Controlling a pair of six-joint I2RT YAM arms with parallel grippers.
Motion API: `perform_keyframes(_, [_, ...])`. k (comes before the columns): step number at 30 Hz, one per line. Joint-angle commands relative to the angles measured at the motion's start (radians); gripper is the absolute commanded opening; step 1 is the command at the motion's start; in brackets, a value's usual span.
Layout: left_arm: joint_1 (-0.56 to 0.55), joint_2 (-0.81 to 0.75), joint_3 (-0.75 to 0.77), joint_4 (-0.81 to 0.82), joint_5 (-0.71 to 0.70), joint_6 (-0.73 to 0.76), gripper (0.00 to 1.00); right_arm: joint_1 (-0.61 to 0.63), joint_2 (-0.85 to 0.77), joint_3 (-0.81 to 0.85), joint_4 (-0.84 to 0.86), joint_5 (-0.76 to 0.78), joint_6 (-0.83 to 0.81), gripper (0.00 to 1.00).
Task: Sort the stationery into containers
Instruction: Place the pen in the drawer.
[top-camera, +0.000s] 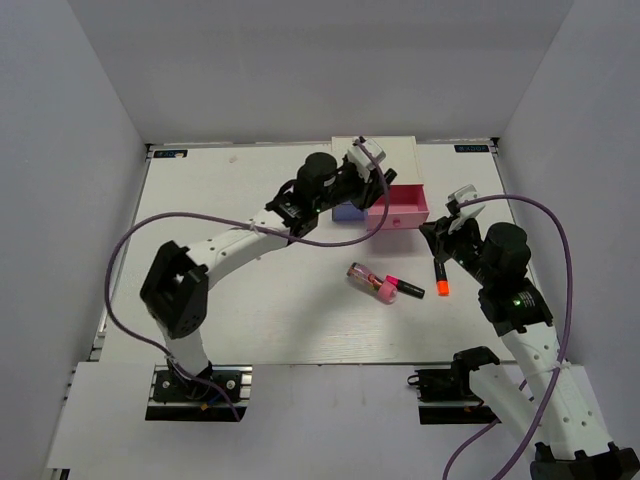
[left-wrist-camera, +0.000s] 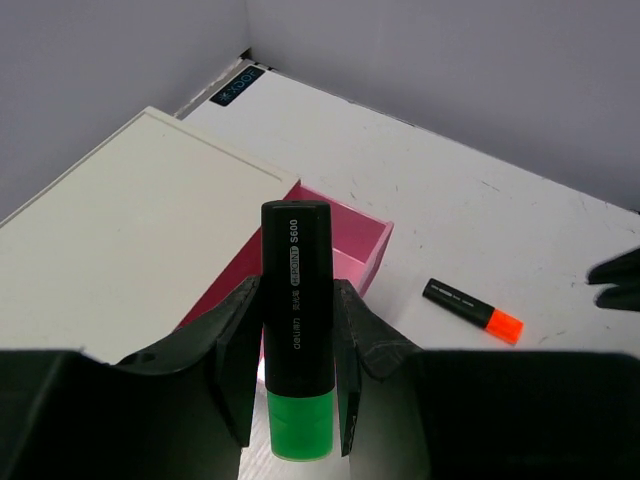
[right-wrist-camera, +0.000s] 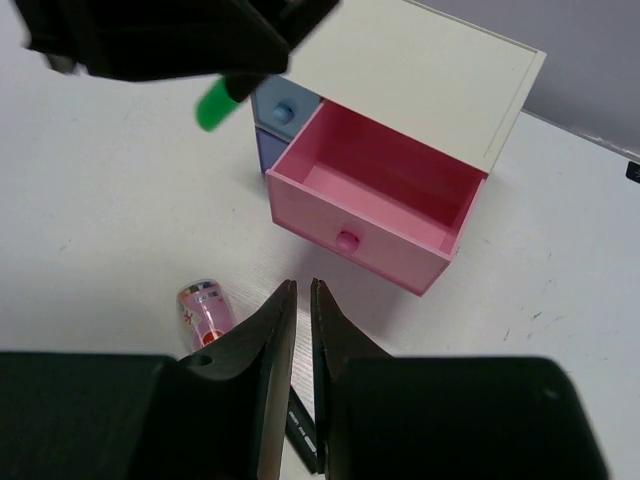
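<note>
Green marker (left-wrist-camera: 296, 320) is pinched in left jaws, ready for the open pink drawer (left-wrist-camera: 352, 258) just ahead; right jaws are pressed together.

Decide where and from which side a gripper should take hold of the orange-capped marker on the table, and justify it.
Grip the orange-capped marker across its black barrel, mid-length, coming down from above. It lies flat on the table, both long sides free, and the barrel is narrow and even.

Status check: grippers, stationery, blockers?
Left gripper shut on green-capped marker near open pink drawer. Right gripper shut, empty. Orange-capped marker, pink-capped marker, tube on table. Nothing blocking drawer.
</note>
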Motion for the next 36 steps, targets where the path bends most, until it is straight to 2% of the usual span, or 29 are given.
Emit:
perform_keyframes(1, [-0.004, 0.077, 0.089, 0.110, 0.072, 0.025, 0.08, -0.001, -0.011, -0.009, 0.054, 0.024, -0.010, 0.17])
perform_keyframes(7, [-0.004, 0.199, 0.164, 0.204, 0.072, 0.025, 0.12, 0.000, -0.013, -0.012, 0.056, 0.021, -0.012, 0.17])
perform_keyframes(13, [-0.004, 0.288, 0.230, 0.147, 0.050, 0.034, 0.16, -0.001, -0.017, -0.012, 0.056, 0.032, -0.015, 0.17])
perform_keyframes(20, [-0.004, 0.311, 0.221, 0.138, 0.009, 0.025, 0.40, 0.000, -0.017, -0.018, 0.057, 0.038, -0.021, 0.28])
perform_keyframes(21, [-0.004, 0.311, 0.221, 0.138, 0.009, 0.025, 0.49, -0.001, -0.016, -0.017, 0.059, 0.038, -0.019, 0.29])
perform_keyframes(22, [-0.004, 0.311, 0.221, 0.138, 0.009, 0.025, 0.52, 0.000, -0.016, -0.017, 0.060, 0.038, -0.019, 0.29])
perform_keyframes(24, [-0.004, 0.301, 0.221, 0.129, 0.009, 0.015, 0.56, -0.001, -0.014, -0.018, 0.062, 0.039, -0.022, 0.31])
perform_keyframes(25, [-0.004, 0.291, 0.221, 0.129, 0.009, 0.006, 0.61, -0.001, -0.011, -0.018, 0.061, 0.042, -0.021, 0.32])
perform_keyframes(32, [-0.004, 0.202, 0.206, 0.118, 0.018, -0.038, 0.66, -0.003, -0.007, -0.027, 0.062, 0.070, -0.030, 0.41])
perform_keyframes(34, [-0.004, 0.156, 0.175, 0.083, -0.014, -0.083, 0.67, -0.006, -0.004, -0.030, 0.062, 0.088, -0.035, 0.43])
perform_keyframes(35, [-0.004, 0.100, 0.166, 0.055, -0.053, -0.141, 0.67, -0.004, -0.002, -0.030, 0.056, 0.110, -0.036, 0.49])
perform_keyframes(36, [-0.004, 0.069, 0.140, 0.020, -0.054, -0.185, 0.67, -0.004, 0.001, -0.030, 0.056, 0.113, -0.038, 0.51])
